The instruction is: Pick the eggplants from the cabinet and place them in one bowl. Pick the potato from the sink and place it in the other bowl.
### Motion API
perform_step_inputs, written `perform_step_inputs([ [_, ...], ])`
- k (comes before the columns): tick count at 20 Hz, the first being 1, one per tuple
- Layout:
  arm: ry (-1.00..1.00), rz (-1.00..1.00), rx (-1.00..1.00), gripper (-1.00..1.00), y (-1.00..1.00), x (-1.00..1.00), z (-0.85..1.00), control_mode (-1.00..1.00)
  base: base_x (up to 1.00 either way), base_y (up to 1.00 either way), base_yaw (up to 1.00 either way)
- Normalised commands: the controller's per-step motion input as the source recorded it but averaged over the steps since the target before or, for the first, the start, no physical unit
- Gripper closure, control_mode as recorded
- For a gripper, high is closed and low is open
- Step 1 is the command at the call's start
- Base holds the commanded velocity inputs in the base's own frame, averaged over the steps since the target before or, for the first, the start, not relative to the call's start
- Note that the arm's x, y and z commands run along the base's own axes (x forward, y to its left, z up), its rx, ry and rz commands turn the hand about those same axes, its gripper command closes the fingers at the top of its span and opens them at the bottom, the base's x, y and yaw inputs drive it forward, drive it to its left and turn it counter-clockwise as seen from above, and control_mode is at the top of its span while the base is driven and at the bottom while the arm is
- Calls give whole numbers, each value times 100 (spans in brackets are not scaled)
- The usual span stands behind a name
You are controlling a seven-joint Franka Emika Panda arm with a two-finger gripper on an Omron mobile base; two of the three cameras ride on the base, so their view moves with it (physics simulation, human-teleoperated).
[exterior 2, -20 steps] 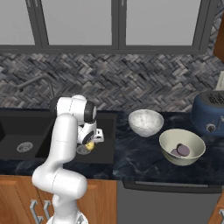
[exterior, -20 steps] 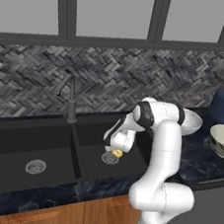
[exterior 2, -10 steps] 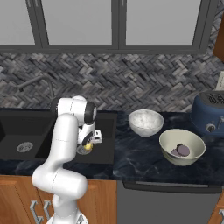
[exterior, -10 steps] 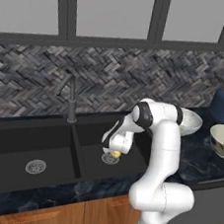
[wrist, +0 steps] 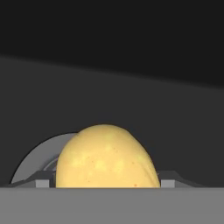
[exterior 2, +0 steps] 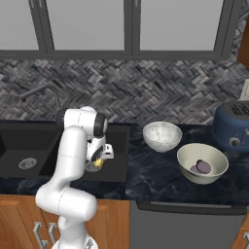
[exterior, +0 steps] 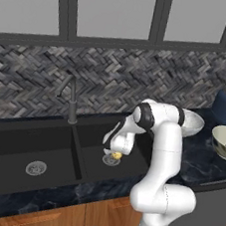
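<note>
Low in the right basin of the sink [exterior: 10,145], the hand [exterior: 115,154] is seen set down over the potato [exterior: 117,155], which lies on the steel drain [wrist: 33,164]. In the hand view the potato [wrist: 106,156] sits between the two light grey fingertips [wrist: 43,179], one flanking each side. Whether the pads already press the skin cannot be told; no lift off the drain is seen.

Judged step: securing the potato. Closure should be finished squarely across the lump's middle before any rise; then a straight lift clear of the sink's rim is advised.

Beyond the sink, on the bench [exterior 2: 160,175], eggplants [exterior 2: 200,167] are noted in the cream bowl [exterior 2: 184,156]. The white speckled bowl [exterior 2: 162,135] stands between the sink and that bowl.
</note>
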Motion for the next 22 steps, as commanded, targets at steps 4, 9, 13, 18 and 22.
perform_step_inputs([
  [4, 0, 0, 0, 100, 0, 0, 0, -100, 0, 0, 0],
  [9, -2, 0, 0, 100, -8, -16, 28, -100, 0, 0, 0],
  [13, -2, 0, 0, 100, -6, -23, 84, -100, 0, 0, 0],
  [18, 0, 0, 0, 100, -5, -28, 72, -100, 0, 0, 0],
  [22, 0, 0, 0, 100, -18, -30, 49, -100, 0, 0, 0],
])
